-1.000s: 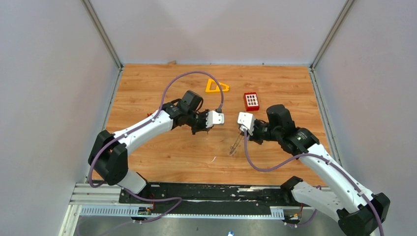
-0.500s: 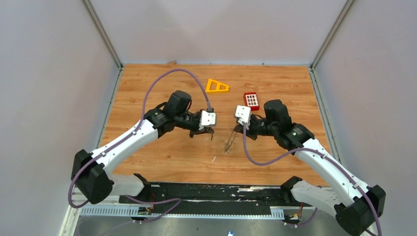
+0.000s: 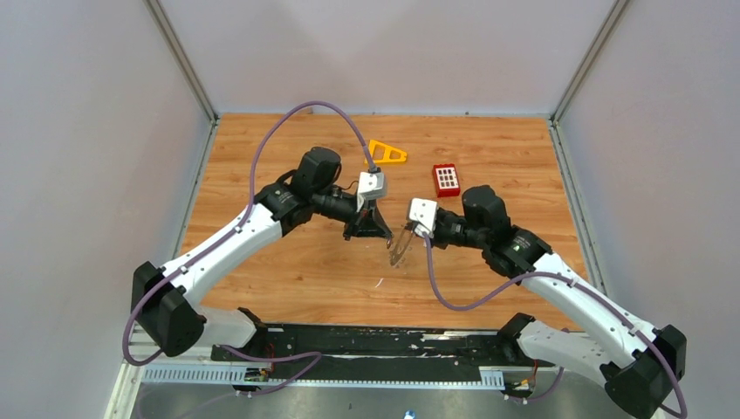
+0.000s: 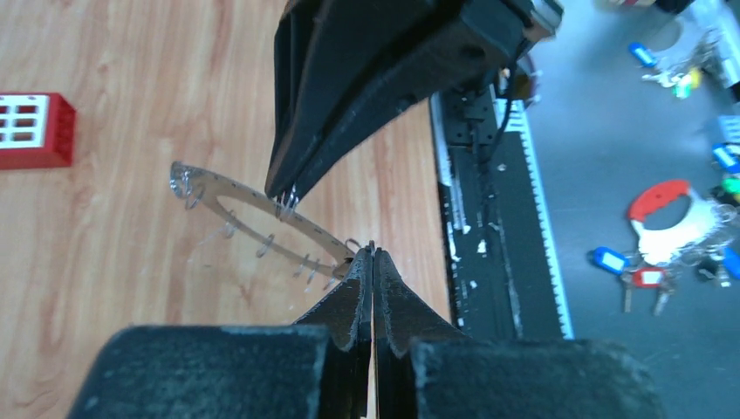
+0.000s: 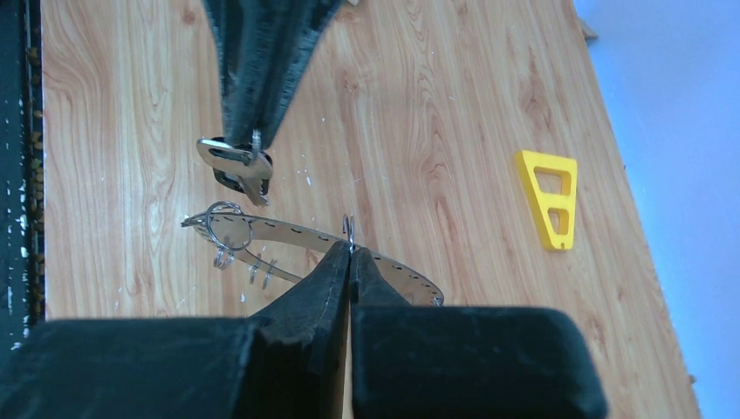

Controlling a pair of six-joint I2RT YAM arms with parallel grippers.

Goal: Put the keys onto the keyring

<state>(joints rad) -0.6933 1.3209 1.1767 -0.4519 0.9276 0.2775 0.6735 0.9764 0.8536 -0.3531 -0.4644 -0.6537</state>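
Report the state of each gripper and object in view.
left gripper: shut on the key, held above the table.
key: pinched in the left gripper, close to the keyring, not threaded on it.
right gripper: shut on the keyring.
keyring: held off the table, small rings hanging from it.
red keypad block: lying flat on the table, apart from both grippers.
yellow triangular frame: lying flat on the table.
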